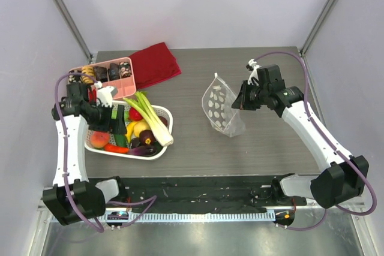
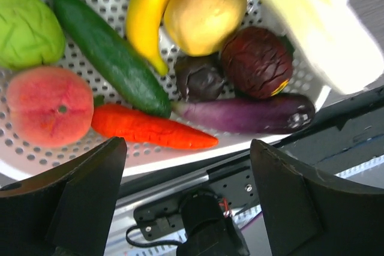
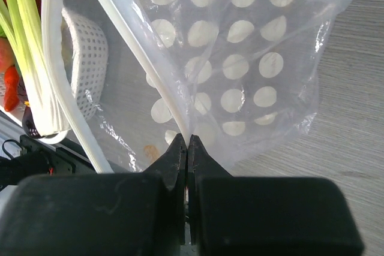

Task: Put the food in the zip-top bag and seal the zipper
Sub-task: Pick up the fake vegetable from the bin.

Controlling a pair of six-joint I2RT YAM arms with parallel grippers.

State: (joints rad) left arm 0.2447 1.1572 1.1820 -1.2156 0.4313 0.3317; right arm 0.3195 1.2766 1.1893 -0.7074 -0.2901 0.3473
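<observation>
The food lies in a white basket [image 1: 157,154]: leek [image 1: 153,121], peach [image 1: 99,139], banana, eggplant, cucumber. My left gripper [image 1: 115,121] hovers open over the basket. In its wrist view the peach [image 2: 48,106], cucumber [image 2: 111,58], banana [image 2: 144,19], eggplant [image 2: 246,115] and leek [image 2: 318,22] lie beyond the open, empty gripper [image 2: 189,166]. My right gripper [image 1: 238,103] is shut on the zip-top bag [image 1: 221,109] and holds it up on the table. In its wrist view the gripper [image 3: 187,142] pinches the bag [image 3: 252,58] at the zipper [image 3: 138,46]; the mouth gapes.
A pink compartment tray [image 1: 126,82] with rolled-up socks and a red cloth [image 1: 156,64] lie behind the basket. An orange carrot [image 2: 150,129], a green leafy toy [image 2: 27,28] and dark round toys also lie in the basket. The table's front rail [image 1: 192,199] runs between the arm bases.
</observation>
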